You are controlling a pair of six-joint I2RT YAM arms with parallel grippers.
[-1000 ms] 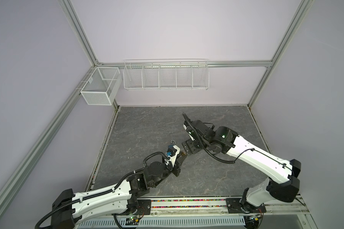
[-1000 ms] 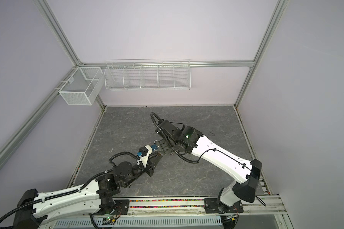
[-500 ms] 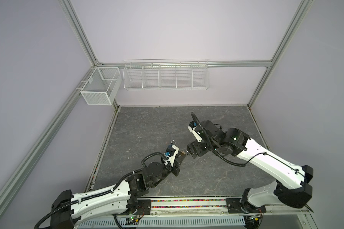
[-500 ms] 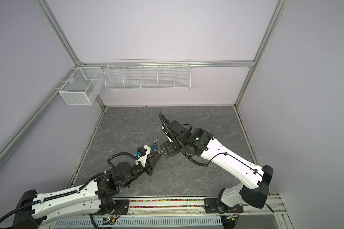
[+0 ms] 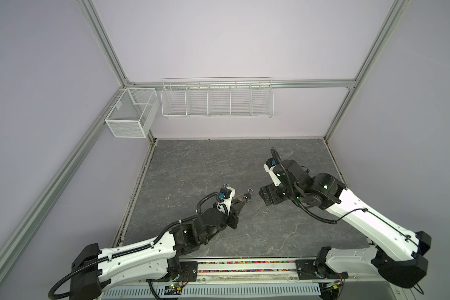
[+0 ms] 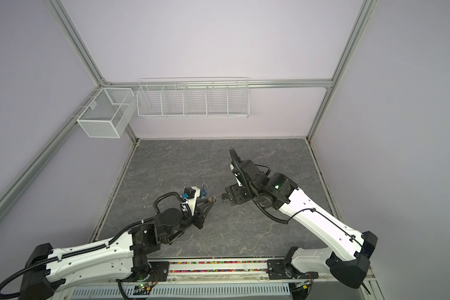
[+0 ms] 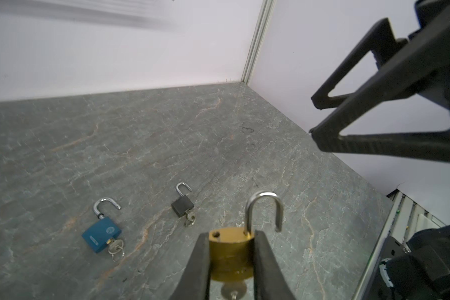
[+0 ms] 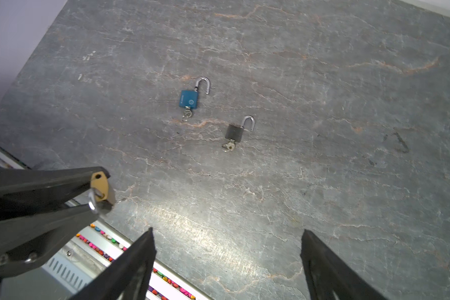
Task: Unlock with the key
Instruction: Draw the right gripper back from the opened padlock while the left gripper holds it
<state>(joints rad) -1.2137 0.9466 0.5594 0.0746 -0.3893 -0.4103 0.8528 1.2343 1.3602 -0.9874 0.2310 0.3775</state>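
Brass padlock [image 7: 230,255] sits clamped between the two fingers of the left pincer [image 7: 231,235], held clear of the table [image 7: 166,124]. Its steel shackle [image 7: 264,207] stands open, with one leg free of the body, and points out past the pincer's tips. A key [image 7: 233,289] sits in the keyhole at the padlock's other end, back between the fingers toward the pincer's base. The right pincer [image 8: 227,231] hangs with its jaws spread wide and nothing between them. It faces the left pincer's tips, a little apart from the padlock. On the table beyond the left pincer's tips lie a blue padlock [image 7: 102,237] and a smaller black padlock [image 7: 183,205]. They lie apart from each other, each with its shackle open and a key in it.
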